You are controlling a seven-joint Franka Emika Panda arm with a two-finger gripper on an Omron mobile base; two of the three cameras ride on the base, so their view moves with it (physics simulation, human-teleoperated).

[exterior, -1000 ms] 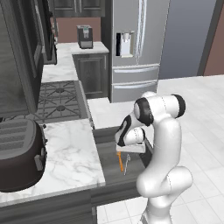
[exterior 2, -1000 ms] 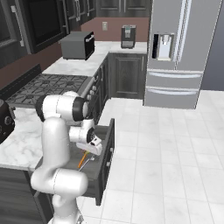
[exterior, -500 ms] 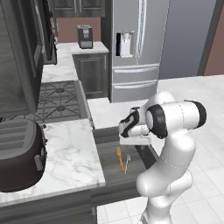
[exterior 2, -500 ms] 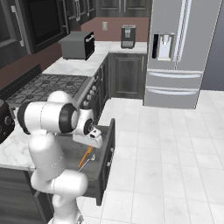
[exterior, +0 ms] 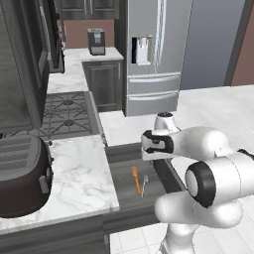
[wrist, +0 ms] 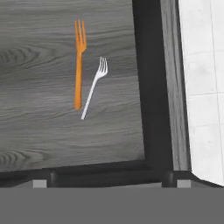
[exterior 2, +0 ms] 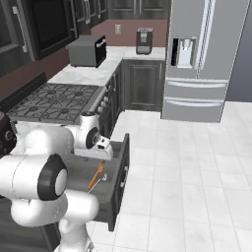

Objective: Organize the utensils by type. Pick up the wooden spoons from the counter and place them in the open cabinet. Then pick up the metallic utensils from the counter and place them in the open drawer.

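The open drawer (exterior: 124,171) (exterior 2: 120,183) stands pulled out from under the marble counter (exterior: 74,166). On its grey wood-grain floor (wrist: 43,122) lie the metallic utensils, side by side and just apart. They are an orange fork (wrist: 78,65) (exterior: 136,179) (exterior 2: 95,176) and a shorter silver-white fork (wrist: 92,91) (exterior: 144,185). My gripper (wrist: 109,182) (exterior: 151,146) hovers above the drawer, open, with nothing between its fingertips (wrist: 41,183). The wooden spoons are out of view.
A dark toaster (exterior: 20,183) sits on the counter's near left. Beyond it are the gas stove (exterior: 64,111) (exterior 2: 54,101), a microwave (exterior 2: 86,50), a coffee machine (exterior: 95,42) and the steel fridge (exterior: 154,54) (exterior 2: 197,59). White tiled floor (exterior 2: 187,172) lies right of the drawer.
The hand has risen a little over the drawer and the arm's elbow has swung toward the cameras. Both forks lie still in the drawer. The jaws stay open.
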